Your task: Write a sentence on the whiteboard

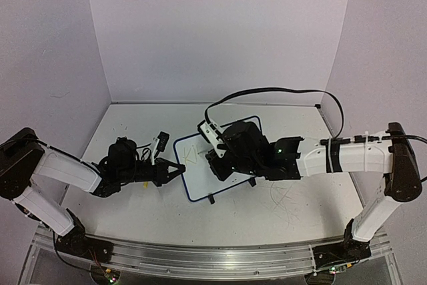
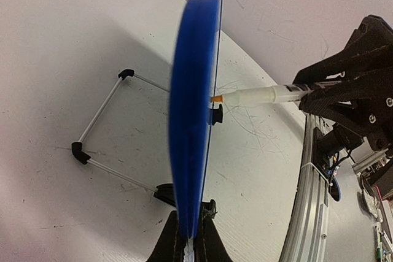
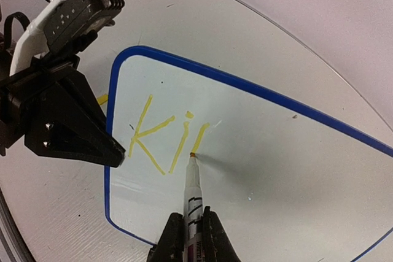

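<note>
The right tool (image 3: 189, 228) is clamped on the barrel of a slim white marker (image 3: 192, 188), whose yellow-orange tip touches the small rectangular white whiteboard (image 3: 288, 170) with its dark-blue frame. The tip sits at the right end of the thin yellow-green handwritten letters (image 3: 163, 136), which read "Ki" plus one stroke. The left tool (image 2: 188, 237) is clamped on the board's 9 o'clock edge in the overhead view, and the board stands tilted on black-footed wire legs (image 2: 101, 124) near the middle of the scuffed white tabletop (image 1: 280, 211).
</note>
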Controlling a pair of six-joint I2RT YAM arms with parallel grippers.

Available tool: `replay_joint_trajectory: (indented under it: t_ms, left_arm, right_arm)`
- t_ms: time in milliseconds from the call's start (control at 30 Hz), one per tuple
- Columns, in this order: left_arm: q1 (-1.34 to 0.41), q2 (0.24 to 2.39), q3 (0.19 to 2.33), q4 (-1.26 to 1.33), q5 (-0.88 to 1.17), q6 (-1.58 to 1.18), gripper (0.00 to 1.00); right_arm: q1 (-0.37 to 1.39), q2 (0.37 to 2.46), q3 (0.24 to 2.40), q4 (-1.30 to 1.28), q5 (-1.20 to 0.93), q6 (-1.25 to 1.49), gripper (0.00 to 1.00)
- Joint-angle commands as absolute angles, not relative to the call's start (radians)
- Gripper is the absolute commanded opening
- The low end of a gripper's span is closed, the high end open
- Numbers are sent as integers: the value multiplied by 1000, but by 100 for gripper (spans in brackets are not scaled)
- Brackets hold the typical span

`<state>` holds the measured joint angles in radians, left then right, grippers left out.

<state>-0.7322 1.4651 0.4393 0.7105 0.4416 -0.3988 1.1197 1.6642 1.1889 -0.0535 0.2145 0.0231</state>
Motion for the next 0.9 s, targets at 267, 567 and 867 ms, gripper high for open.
replay_joint_trajectory:
  t_ms: [267,567,867]
  left_arm:
    - [-735,1453,463,674,428,-383,0]
    - [-735,1451,463,674,427,-384,0]
    - [-735,1442,457,673,425,-384,0]
  right_arm:
    - [1131,1654,1154,-69,198,60,0]
    - [1131,1662,1183,-54,226,54,0]
    - [1123,1674,1218,-34,261,41,0]
